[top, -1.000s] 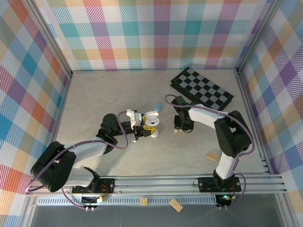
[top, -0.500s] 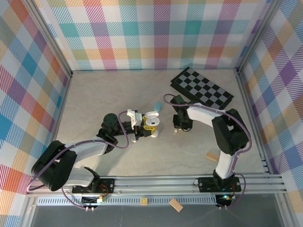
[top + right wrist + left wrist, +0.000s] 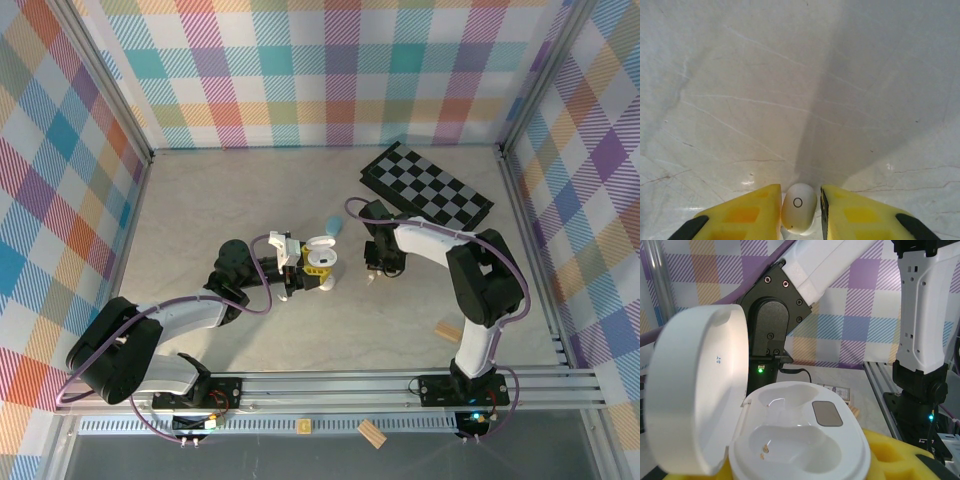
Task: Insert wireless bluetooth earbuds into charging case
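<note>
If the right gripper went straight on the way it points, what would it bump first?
The right gripper points down at the table. The white earbud sits between its fingers, so it would probably meet that first, with the table right underneath.

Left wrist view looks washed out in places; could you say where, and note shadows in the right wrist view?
Left wrist: the case lid is blown out and soft-edged; right wrist: a broad shadow crosses the table above the sharp earbud.
</note>
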Motion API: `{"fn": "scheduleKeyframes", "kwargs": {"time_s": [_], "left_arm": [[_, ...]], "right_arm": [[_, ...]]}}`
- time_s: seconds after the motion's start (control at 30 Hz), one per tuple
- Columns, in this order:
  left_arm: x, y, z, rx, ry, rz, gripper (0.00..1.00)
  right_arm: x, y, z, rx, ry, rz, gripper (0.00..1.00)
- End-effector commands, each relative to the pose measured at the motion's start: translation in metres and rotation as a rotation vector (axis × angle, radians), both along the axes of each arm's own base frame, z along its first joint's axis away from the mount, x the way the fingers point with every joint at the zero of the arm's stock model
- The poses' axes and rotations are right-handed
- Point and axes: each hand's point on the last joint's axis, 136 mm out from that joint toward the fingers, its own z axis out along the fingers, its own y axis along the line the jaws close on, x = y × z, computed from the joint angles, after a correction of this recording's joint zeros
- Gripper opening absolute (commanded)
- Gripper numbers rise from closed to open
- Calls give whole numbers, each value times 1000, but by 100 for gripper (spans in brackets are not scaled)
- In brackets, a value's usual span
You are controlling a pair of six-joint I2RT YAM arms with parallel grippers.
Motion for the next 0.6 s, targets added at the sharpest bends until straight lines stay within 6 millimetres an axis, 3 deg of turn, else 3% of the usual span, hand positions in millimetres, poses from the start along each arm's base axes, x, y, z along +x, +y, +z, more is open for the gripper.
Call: {"fn": "scheduleKeyframes", "kwargs": {"time_s": [0.0, 0.37, 0.57], "left_arm": [[1, -1, 12, -17, -46, -8, 26], [0, 0, 11, -16, -43, -6, 26], [2, -1, 10, -19, -49, 0, 26]], "right_arm": [[5, 1, -1, -11, 1, 18, 27], [3, -1, 8, -12, -12, 23, 16], [3, 2, 39, 58, -111, 37, 16]]}}
